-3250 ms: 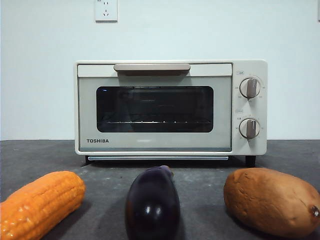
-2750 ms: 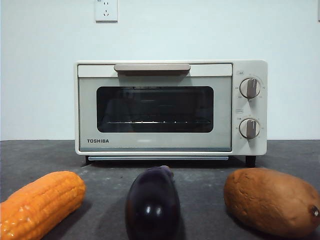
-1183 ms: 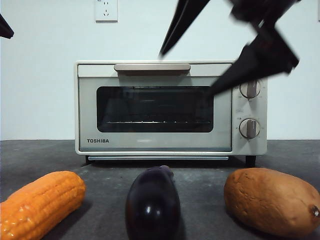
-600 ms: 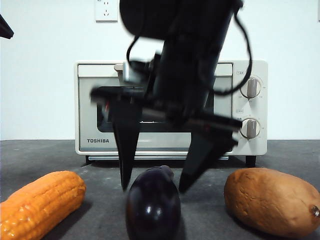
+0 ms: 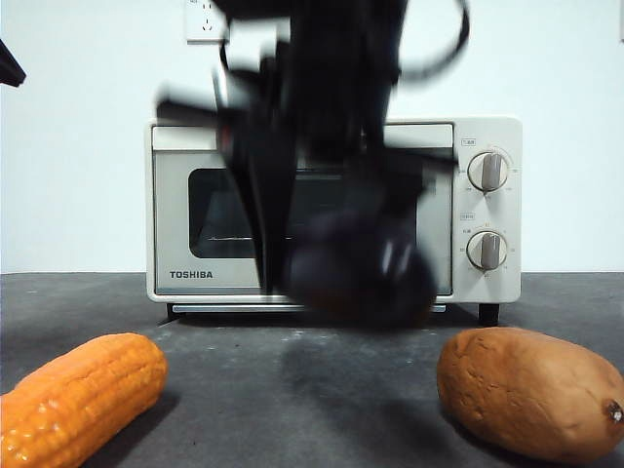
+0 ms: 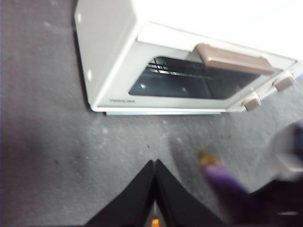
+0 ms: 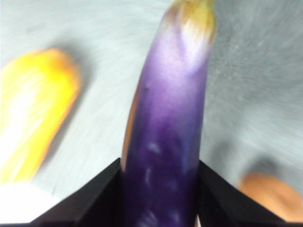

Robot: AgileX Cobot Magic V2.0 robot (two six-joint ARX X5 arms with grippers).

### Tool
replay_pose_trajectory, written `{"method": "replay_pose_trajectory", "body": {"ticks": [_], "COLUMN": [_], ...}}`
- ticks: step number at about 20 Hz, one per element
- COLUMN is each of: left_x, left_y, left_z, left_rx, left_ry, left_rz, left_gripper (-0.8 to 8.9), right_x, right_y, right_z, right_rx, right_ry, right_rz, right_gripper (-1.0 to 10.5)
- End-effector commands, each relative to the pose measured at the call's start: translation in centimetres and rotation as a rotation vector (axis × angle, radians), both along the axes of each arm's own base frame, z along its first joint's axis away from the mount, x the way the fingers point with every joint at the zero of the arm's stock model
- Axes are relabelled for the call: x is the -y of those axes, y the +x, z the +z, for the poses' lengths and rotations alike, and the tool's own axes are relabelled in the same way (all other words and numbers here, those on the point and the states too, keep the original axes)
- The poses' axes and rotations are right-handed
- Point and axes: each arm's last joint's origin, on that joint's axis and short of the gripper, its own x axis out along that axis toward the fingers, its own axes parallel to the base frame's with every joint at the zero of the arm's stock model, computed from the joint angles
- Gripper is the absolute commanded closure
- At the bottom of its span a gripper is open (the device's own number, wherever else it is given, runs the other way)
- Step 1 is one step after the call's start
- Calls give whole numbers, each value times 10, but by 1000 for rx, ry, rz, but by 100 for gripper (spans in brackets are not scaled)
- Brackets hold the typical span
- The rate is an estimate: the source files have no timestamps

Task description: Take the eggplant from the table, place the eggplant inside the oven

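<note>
My right gripper (image 5: 327, 249) is shut on the glossy dark purple eggplant (image 5: 363, 278) and holds it blurred in the air above the table (image 5: 292, 390), in front of the oven (image 5: 172, 224). In the right wrist view the eggplant (image 7: 165, 123) runs lengthwise between the jaws of my right gripper (image 7: 158, 163), its pale yellowish stem end pointing away. The cream-white Toshiba oven (image 6: 109, 47) has its door closed. My left gripper (image 6: 154, 163) is shut and empty, high above the table left of the oven, and shows as a black tip (image 5: 10, 63) at the front view's top left.
An orange corn cob (image 5: 78, 395) lies on the table at the near left and a brown sweet potato (image 5: 526, 390) at the near right. Both also show in the right wrist view, the corn (image 7: 33, 118) and the sweet potato (image 7: 270, 191), either side of the eggplant.
The right arm came down over the eggplant, shut on it and lifted it off the table. The spot between corn and sweet potato is now bare.
</note>
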Motion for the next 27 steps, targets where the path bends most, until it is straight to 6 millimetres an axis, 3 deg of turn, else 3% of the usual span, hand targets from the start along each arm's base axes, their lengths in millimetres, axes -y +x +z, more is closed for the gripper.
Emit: {"method": "replay_pose_trajectory", "body": {"ticks": [1, 5, 13, 17, 20, 27], "left_x": [6, 25, 89, 122, 142, 162], "left_y": [8, 32, 96, 125, 141, 155], "left_z": [10, 22, 58, 63, 54, 29], "left_rx": [21, 1, 45, 46, 27, 6], "left_ry": [9, 28, 133, 158, 199, 360], "left_rz": [-36, -125, -260, -319, -333, -320], "left_gripper": [808, 808, 808, 808, 807, 808], "right_x": [7, 42, 112, 142, 163, 199], "right_y": [-13, -40, -74, -93, -106, -129], "right_z": [41, 89, 151, 165, 168, 155], "right_rx": [28, 133, 493, 547, 576, 604], "right_ry": [-51, -108, -121, -53, -12, 56], "right_rz": [232, 377, 253, 232, 216, 153], "right_gripper": [789, 789, 789, 789, 789, 789]}}
